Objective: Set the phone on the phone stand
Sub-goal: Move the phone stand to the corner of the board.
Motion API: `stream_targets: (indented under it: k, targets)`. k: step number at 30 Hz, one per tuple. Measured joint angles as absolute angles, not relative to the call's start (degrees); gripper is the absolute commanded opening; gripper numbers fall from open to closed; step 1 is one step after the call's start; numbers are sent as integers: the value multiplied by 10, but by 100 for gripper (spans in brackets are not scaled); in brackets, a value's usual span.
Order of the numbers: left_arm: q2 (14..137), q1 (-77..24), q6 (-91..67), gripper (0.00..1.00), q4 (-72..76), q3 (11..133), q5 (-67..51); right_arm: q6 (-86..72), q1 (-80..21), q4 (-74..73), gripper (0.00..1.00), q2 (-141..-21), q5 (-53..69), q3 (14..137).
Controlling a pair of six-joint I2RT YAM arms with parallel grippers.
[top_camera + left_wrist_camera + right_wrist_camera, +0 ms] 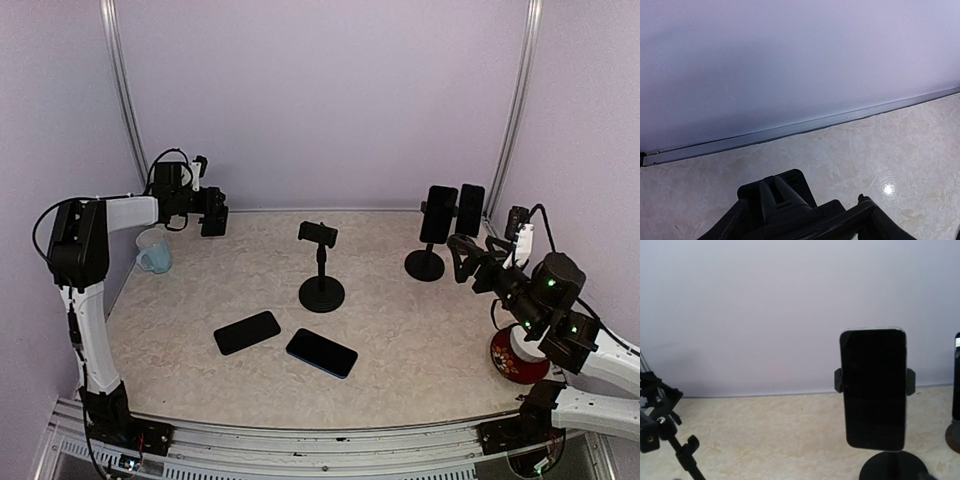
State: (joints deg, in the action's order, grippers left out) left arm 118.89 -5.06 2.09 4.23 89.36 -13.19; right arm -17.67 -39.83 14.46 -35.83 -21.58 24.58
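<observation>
Two dark phones lie flat on the table, one (246,332) left of the other (321,353). Behind them stands an empty black phone stand (321,268), whose clamp also shows at the left edge (660,425) of the right wrist view. A second stand (425,262) at the back right holds a phone (438,213) upright (873,390). My right gripper (458,260) hovers open just right of it, with nothing held. My left gripper (210,220) is at the back left by the wall; its fingers (777,197) are at another black stand.
Another upright phone (470,208) stands behind the loaded stand and shows at the frame edge (956,377) in the right wrist view. A pale blue cup (153,255) sits under the left arm. A red dish (515,360) lies at the right, near the right arm.
</observation>
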Motion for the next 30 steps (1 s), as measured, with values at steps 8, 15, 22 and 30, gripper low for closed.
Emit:
stream_targets:
  k: [8,15,22,30]
  targets:
    - [1205,-51,4,55,42,903,-129,-177,-398,145,100,-378,-215,246]
    - [1210,-52,-43,56,58,874,-82,-176,-398,144,100,-416,-205,258]
    - [1222,-57,-63,59,65,855,-50,-176,-398,144,100,-410,-204,260]
    - [1233,-64,-77,70,59,867,-27,-176,-398,143,100,-403,-204,260]
